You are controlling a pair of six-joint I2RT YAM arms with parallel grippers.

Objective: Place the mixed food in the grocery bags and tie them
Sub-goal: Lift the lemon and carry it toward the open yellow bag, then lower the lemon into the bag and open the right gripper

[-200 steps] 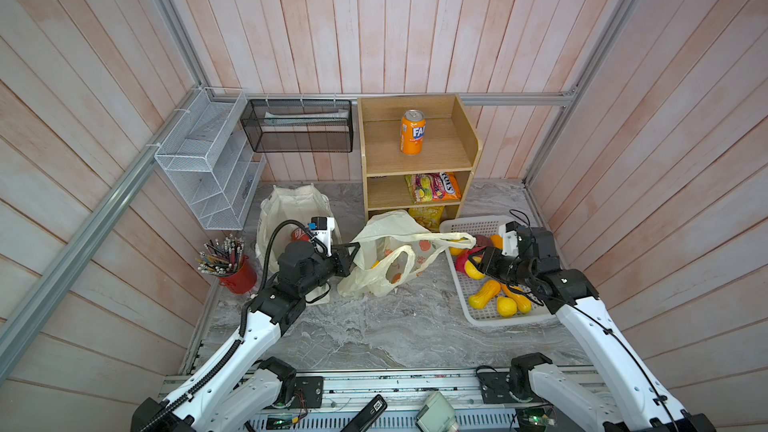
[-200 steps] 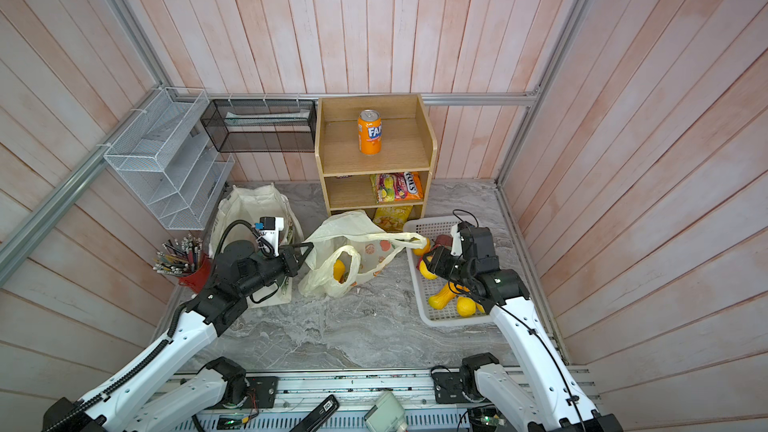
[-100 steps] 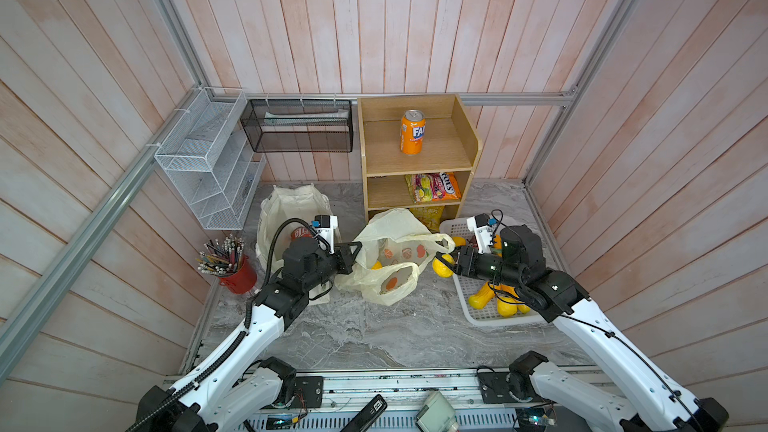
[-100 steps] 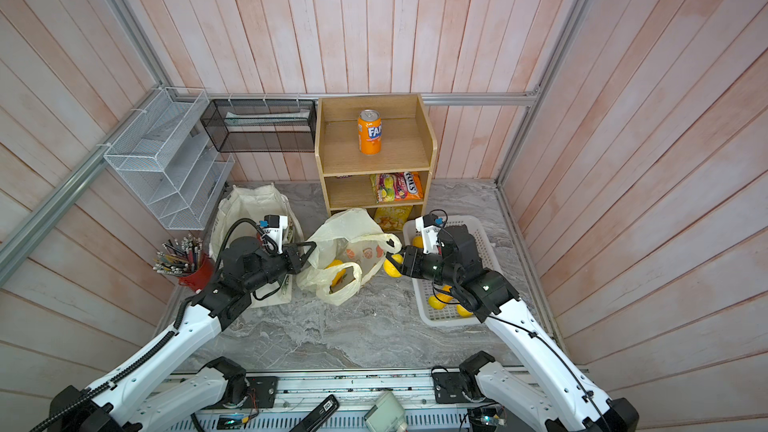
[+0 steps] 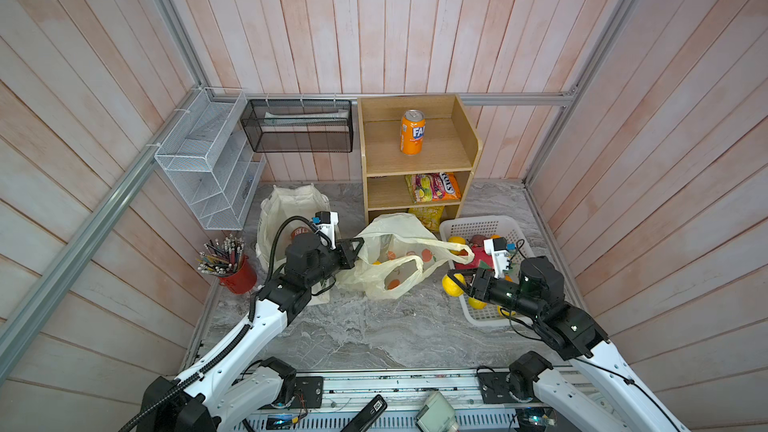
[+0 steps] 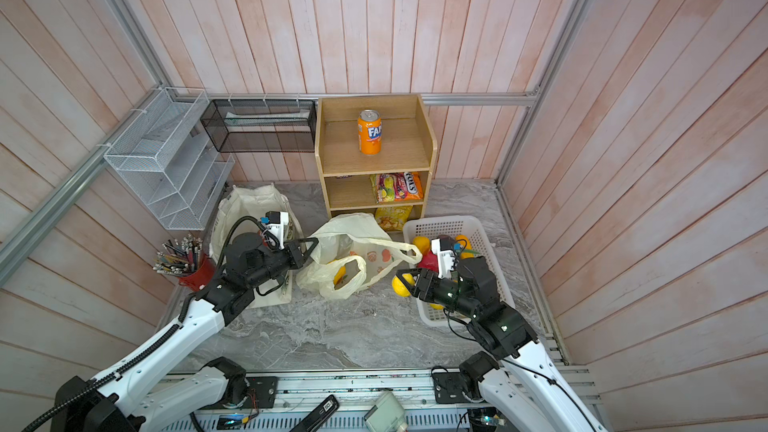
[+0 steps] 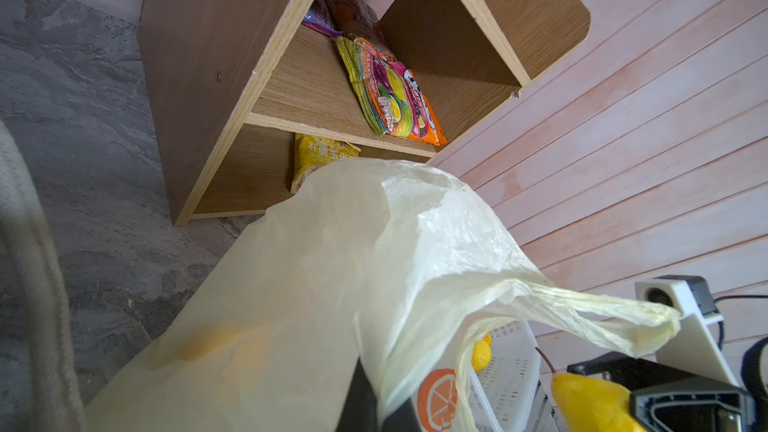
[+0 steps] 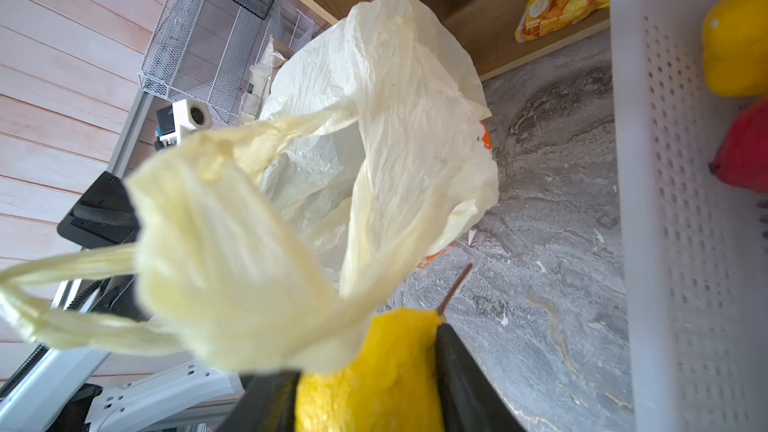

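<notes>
Right gripper (image 5: pixel 455 284) first: my two black fingers (image 8: pixel 461 376) are clamped on a small yellow toy pear (image 5: pixel 450 285). It sits at the lower right of both top views, just left of the white perforated plastic basket (image 5: pixel 478 227) and just right of the thin pale-yellow plastic carrier bag printed with orange fruits (image 5: pixel 395 257).

My left gripper (image 5: pixel 356 249) is pinched together on that carrier bag's left rim, left of centre. Behind my left arm stands the tall cream cloth tote (image 5: pixel 286 205).

My right wrist view shows the pear's brown stem and a handle loop of the bag lying across the pear's top. It also shows a yellow toy fruit (image 8: pixel 735 39) and a red toy fruit (image 8: pixel 744 151) in the basket. My left wrist view shows the bag film running over my finger. In a top view a small yellow-orange toy fruit (image 6: pixel 340 275) shows inside the bag.

Everything rests on a grey marbled tabletop (image 5: pixel 374 326) boxed in by pink wooden plank walls (image 5: pixel 415 14). At upper centre stands a wooden shelf unit (image 5: pixel 415 162) with:
- an orange Fanta can (image 5: pixel 412 132) on top
- a multicoloured candy packet (image 5: pixel 434 187) on the middle shelf
- a yellow snack packet (image 5: pixel 428 216) on the bottom shelf

A white wire rack (image 5: pixel 208 160) and a black mesh tray (image 5: pixel 299 126) hang at upper left. A red cup of pencils (image 5: pixel 232 276) stands at the left edge.
</notes>
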